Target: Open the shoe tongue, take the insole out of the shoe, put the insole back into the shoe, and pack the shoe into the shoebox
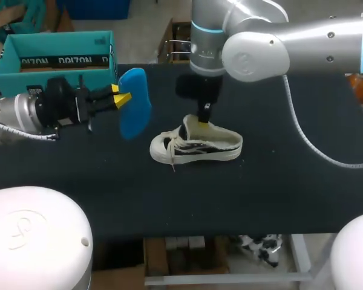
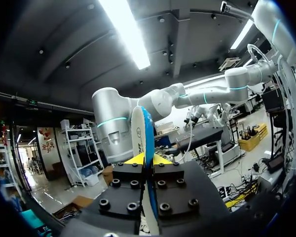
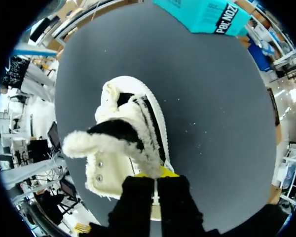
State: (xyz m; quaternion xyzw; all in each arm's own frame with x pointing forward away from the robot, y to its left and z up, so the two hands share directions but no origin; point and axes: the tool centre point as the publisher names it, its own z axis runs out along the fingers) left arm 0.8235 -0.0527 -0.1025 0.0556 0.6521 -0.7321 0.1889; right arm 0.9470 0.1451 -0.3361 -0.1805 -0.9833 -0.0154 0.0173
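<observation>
A white sneaker (image 1: 196,146) with black stripes lies on its sole mid-table, toe toward my left side. My right gripper (image 1: 204,118) comes down from above and is shut on the far side wall of the shoe's opening. In the right wrist view the yellow tips (image 3: 155,172) pinch the fleecy edge of the sneaker (image 3: 123,133). The blue insole (image 1: 135,103) hangs in the air left of the shoe, with my left gripper (image 1: 122,98) shut on its edge. The left wrist view shows the insole (image 2: 147,131) standing edgewise between the yellow tips of that gripper (image 2: 147,159).
The open teal shoebox (image 1: 57,60) stands at the table's far left corner, behind my left arm; its wall (image 3: 207,15) shows beyond the shoe in the right wrist view. The dark table top (image 1: 278,193) stretches bare in front of and right of the shoe.
</observation>
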